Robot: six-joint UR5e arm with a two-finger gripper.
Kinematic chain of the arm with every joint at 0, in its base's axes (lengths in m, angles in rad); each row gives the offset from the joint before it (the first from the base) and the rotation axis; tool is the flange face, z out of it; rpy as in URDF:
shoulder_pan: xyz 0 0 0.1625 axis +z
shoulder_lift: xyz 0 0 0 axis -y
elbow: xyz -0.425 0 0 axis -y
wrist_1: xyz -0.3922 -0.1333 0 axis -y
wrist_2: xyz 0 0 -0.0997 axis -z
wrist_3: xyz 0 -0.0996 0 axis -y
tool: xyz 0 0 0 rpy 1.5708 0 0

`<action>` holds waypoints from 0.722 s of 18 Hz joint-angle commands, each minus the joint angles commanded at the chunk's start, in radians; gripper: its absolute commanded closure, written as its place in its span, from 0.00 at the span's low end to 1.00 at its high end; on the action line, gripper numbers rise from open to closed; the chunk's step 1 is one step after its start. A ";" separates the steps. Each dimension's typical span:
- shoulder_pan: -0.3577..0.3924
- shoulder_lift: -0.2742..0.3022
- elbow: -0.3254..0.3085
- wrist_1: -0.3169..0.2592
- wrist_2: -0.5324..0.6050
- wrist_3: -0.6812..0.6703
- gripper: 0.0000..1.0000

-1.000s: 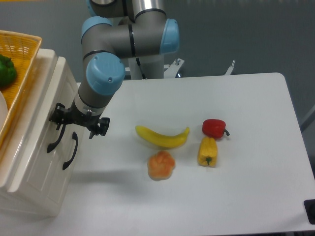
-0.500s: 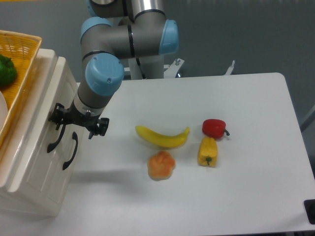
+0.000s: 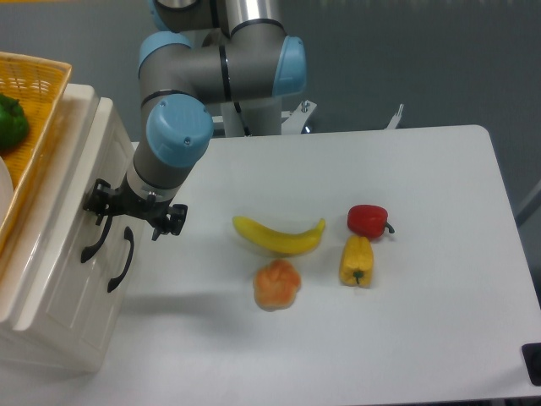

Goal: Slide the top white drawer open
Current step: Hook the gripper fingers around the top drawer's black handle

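Looking at the scene from the fixed camera, roughly:

Cabinet: cream-white unit [image 3: 59, 279] on the left edge of the table [image 3: 423, 338], its front face turned toward the tabletop and seen at a steep angle.

Top drawer: the top white drawer [image 3: 72, 211] is the one further left and up in the picture. Its curved black handle [image 3: 95, 241] sits right at the robot's fingers. The front looks flush with the cabinet, so I'd call it shut, but the angle makes a small gap hard to rule out.

Lower drawer: the lower drawer [image 3: 93, 296] has its own black handle [image 3: 122, 258], just beside the first one and free of the robot.

Gripper: the gripper [image 3: 106, 218] is at the upper end of the top drawer's handle, with the arm [image 3: 177, 127] coming down from the upper middle. Black fingers against a black handle, but the jaws are spread, not closed or pinching the handle.

Basket: yellow wicker basket [image 3: 38, 101] on top of the cabinet, with something green [image 3: 10, 123] in it.

Table stuff: banana [image 3: 279, 235], red pepper [image 3: 368, 220], yellow pepper [image 3: 357, 260] just below the red one, orange pepper [image 3: 276, 284] under the banana. All well apart from the cabinet.
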 joint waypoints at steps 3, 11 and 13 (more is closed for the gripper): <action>0.000 -0.002 0.000 0.002 0.002 0.002 0.00; 0.002 -0.003 0.002 0.006 0.009 0.006 0.00; 0.002 -0.003 0.003 0.006 0.011 0.008 0.00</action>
